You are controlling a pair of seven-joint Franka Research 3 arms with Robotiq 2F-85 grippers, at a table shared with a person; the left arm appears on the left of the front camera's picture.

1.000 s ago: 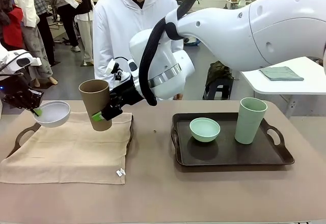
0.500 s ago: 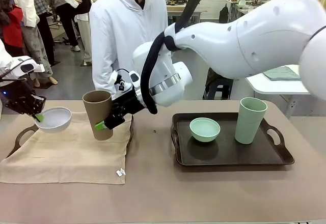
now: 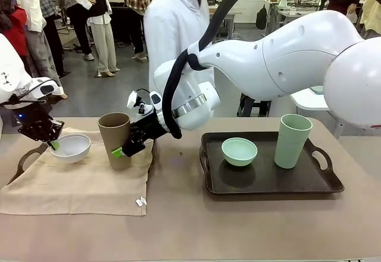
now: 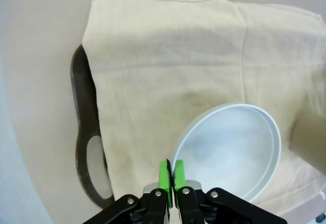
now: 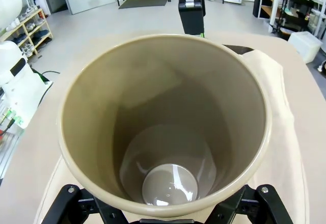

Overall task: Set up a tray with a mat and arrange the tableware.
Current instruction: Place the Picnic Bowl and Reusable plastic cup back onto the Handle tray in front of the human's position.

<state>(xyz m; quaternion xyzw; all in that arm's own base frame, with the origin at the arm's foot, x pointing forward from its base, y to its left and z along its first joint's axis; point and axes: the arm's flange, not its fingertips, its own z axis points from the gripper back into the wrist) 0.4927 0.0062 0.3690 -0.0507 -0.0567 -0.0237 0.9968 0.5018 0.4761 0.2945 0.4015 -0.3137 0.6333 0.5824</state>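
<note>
Desk [image 3: 190,226]. Right tray [image 3: 256,181]: pale green cup [image 3: 293,140], mint bowl [image 3: 239,151], bare in front. Mat [image 3: 77,181] covers left tray [image 4: 84,112]; near half bare. Right hand [image 3: 119,149] clamped on brown cup [image 3: 114,134] at mat's right edge. Left hand [image 3: 53,144] pinched on white bowl [image 3: 72,147] rim, far-left.

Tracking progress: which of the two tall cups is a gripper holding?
The brown cup, clamped in the right gripper at the beige mat; the pale green cup stands free on the dark tray beside the mint bowl.
</note>
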